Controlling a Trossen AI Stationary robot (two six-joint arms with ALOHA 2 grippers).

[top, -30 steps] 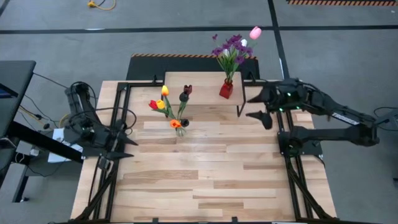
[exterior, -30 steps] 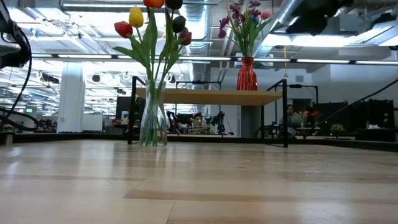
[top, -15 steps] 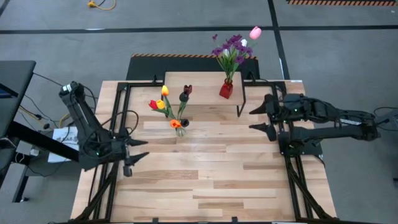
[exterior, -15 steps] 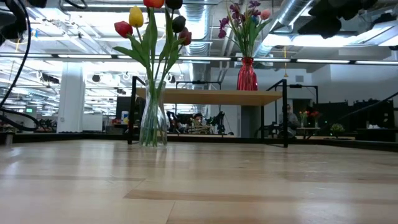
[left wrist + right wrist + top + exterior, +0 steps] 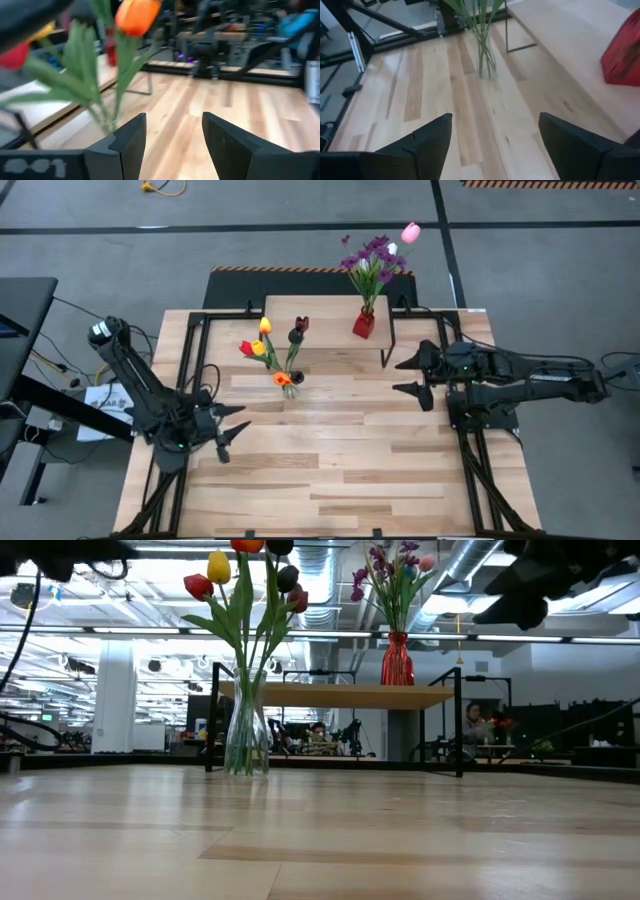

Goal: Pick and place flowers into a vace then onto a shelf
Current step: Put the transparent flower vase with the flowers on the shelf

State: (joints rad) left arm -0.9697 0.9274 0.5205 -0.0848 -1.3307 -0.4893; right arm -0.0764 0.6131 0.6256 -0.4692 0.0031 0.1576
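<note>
A: Where viewed from above: left gripper (image 5: 228, 433) moving over bare slatted wooden worktop (image 5: 340, 470), fingers apart, holding nothing.

B: Right gripper (image 5: 408, 377) beside low plank shelf (image 5: 325, 320) on thin black legs, spread wide, empty.

A: Clear glass vase (image 5: 246, 730) of yellow, red, orange and maroon tulips (image 5: 270, 350) standing on worktop, just in front of shelf.

B: Red vase (image 5: 364, 324) with purple sprig and pink tulip (image 5: 377, 255) seated on shelf.
</note>
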